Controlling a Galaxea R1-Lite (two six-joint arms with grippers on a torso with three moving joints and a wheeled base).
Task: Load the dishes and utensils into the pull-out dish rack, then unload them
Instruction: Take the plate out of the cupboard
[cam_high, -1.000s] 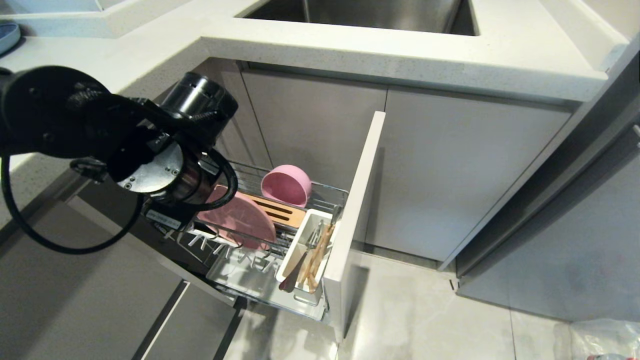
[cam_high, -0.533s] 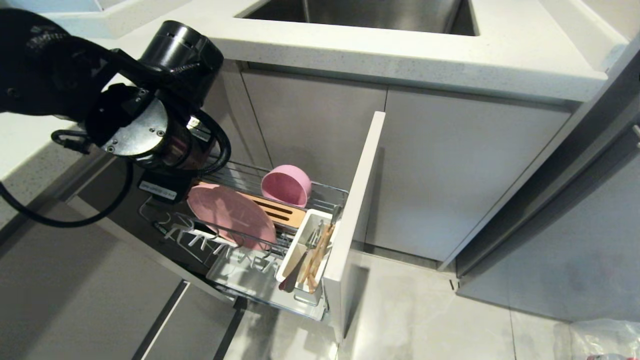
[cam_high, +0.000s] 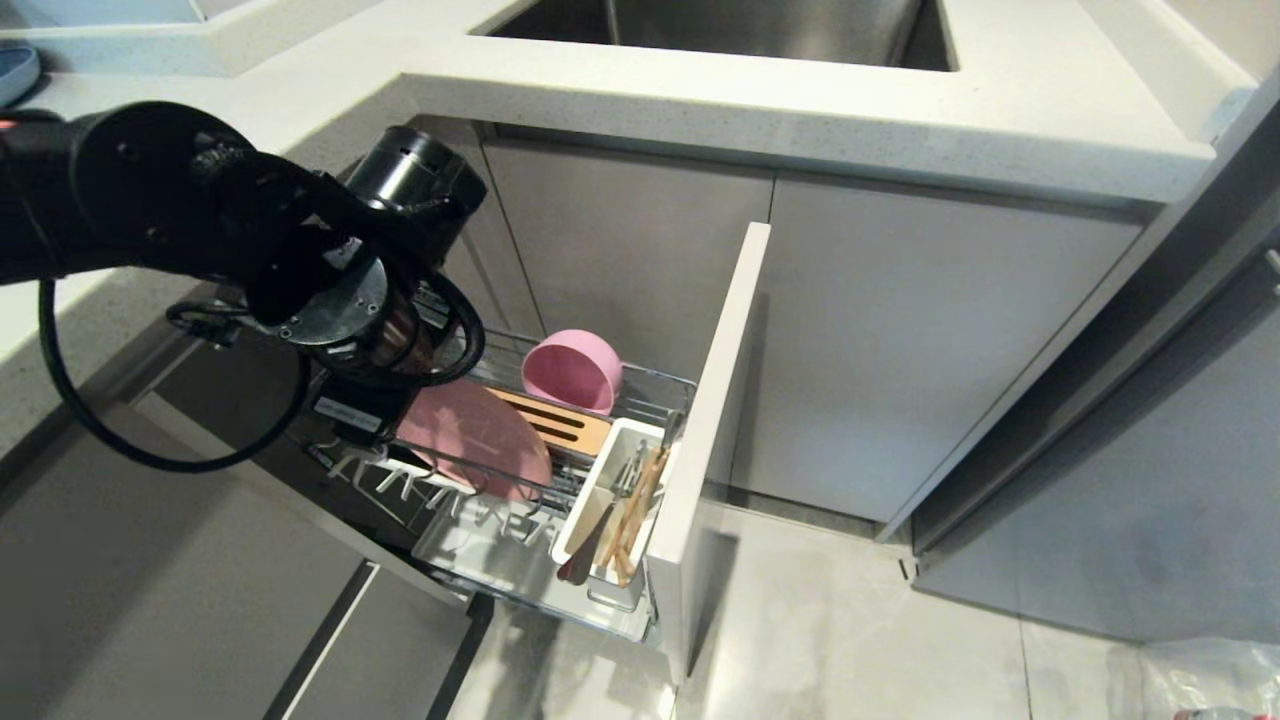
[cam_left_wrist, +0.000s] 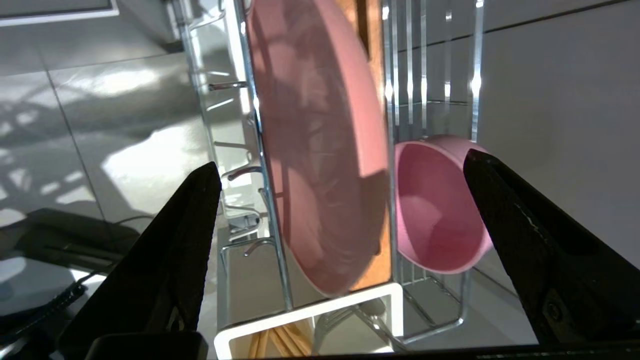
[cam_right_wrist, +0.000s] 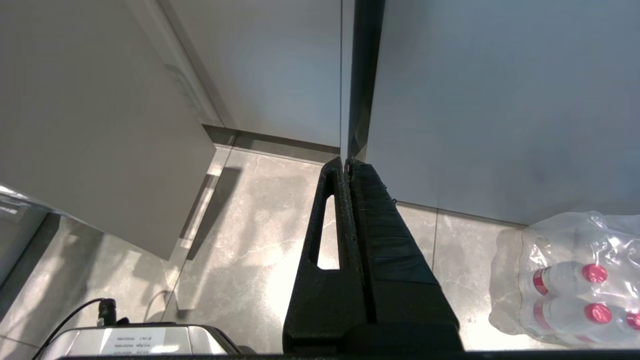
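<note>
Our left claw (cam_left_wrist: 340, 200) gapes wide around the plate (cam_left_wrist: 320, 150), touching nothing. Closing off-centre, we could snag the rack (cam_left_wrist: 260, 125) wire or bump the bowl (cam_left_wrist: 435, 210).

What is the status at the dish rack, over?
Left gripper open, over plate. Right gripper shut, parked. Plate and bowl in rack. Nothing blocking.

My dish rack (cam_high: 520, 560) is pulled out over the floor. The pink plate (cam_high: 480, 440) stands on edge in its wires. The pink bowl (cam_high: 572, 370) sits at the far end. The white caddy (cam_high: 640, 432) on the right holds chopsticks (cam_high: 640, 500) and a fork (cam_high: 582, 556).
</note>
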